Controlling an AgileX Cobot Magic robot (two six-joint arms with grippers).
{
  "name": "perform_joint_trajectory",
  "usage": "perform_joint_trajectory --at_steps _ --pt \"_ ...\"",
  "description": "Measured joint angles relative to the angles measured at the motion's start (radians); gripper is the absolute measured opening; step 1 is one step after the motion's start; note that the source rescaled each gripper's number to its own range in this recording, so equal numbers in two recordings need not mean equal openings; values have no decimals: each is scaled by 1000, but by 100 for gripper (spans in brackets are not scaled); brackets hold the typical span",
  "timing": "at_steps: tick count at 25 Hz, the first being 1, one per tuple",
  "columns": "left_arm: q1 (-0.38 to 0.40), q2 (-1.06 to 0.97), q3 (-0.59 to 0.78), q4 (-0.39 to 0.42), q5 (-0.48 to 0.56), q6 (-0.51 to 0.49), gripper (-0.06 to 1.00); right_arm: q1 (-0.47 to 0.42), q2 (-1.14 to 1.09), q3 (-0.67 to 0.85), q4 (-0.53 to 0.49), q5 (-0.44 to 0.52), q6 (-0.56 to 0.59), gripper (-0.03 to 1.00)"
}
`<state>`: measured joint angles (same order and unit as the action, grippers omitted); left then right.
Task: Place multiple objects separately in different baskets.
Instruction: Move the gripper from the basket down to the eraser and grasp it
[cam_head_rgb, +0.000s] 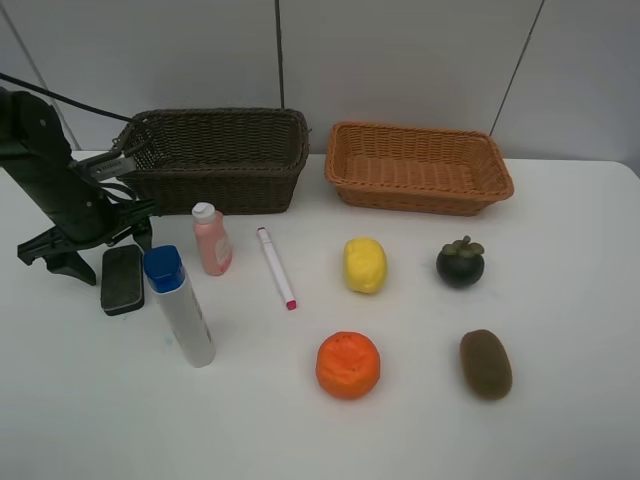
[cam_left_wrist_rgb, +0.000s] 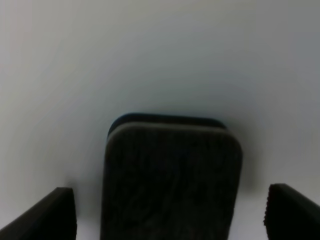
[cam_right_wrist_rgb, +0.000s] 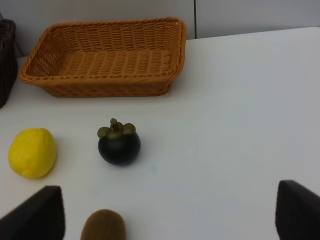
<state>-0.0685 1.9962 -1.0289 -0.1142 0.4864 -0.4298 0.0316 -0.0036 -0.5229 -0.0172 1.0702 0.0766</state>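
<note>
My left gripper (cam_head_rgb: 103, 250) is open and low over the table, its fingers straddling the dark green eraser block (cam_head_rgb: 122, 279). In the left wrist view the eraser (cam_left_wrist_rgb: 170, 175) lies between the two fingertips (cam_left_wrist_rgb: 47, 215), untouched. On the table lie the white blue-capped tube (cam_head_rgb: 182, 307), pink bottle (cam_head_rgb: 212, 240), white marker (cam_head_rgb: 276, 267), lemon (cam_head_rgb: 365, 265), orange (cam_head_rgb: 348, 365), mangosteen (cam_head_rgb: 460, 263) and kiwi (cam_head_rgb: 486, 364). The dark brown basket (cam_head_rgb: 220, 178) and orange-tan basket (cam_head_rgb: 418, 190) stand at the back, both empty. My right gripper (cam_right_wrist_rgb: 167, 215) is open, held high and tilted forward.
The right wrist view shows the tan basket (cam_right_wrist_rgb: 100, 87), lemon (cam_right_wrist_rgb: 32, 152) and mangosteen (cam_right_wrist_rgb: 119, 145) on the white table. The tube stands close to the right of the eraser. A grey wall rises behind the baskets.
</note>
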Motion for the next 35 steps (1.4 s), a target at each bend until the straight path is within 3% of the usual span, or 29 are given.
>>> perform_joint_trajectory --at_steps 18,21,24,31,35 --pt "0 35 -17 -1 -22 0 99 0 0 0 0 0 0 99" --pt "0 35 -18 5 -11 0 90 0 0 0 0 0 0 99" --pt "0 38 -19 9 17 5 58 0 0 0 0 0 0 99" --pt "0 28 -20 6 32 32 58 0 0 0 0 0 0 99" --pt "0 -66 -8 -4 129 84 58 0 0 0 0 0 0 99"
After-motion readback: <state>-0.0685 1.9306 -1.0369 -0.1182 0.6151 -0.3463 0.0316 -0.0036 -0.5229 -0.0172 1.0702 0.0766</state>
